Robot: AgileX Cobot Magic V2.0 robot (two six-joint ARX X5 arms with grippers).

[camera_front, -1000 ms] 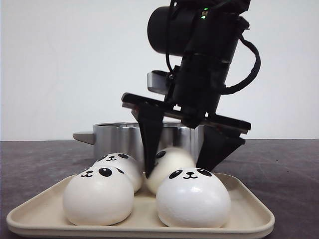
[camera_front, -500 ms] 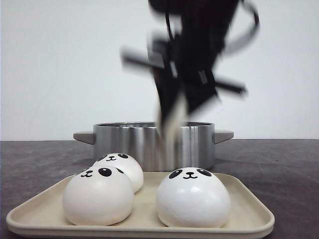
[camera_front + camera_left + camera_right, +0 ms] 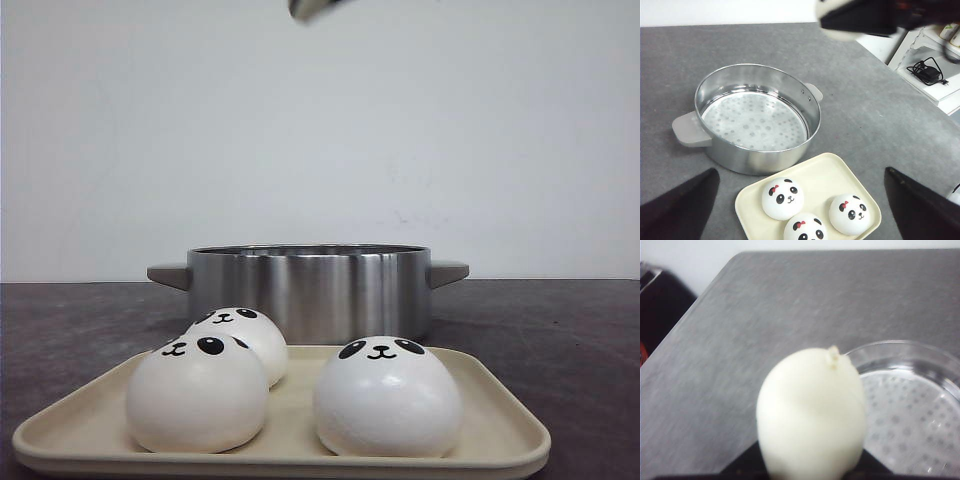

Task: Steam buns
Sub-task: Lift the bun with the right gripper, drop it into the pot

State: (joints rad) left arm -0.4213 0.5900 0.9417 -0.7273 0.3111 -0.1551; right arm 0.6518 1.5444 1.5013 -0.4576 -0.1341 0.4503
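Right gripper clamped on a squeezed white bun, lifted high above the steel pot. Left gripper spread wide. Three panda buns sitting on the cream tray; held bun blurred, seemingly face-down.

Grey table before a plain white wall

A speckled dark grey tabletop is seen across the lower frame, backed by a bare white wall. At upper right of the left wrist view, white shelving is seen with a black cable.
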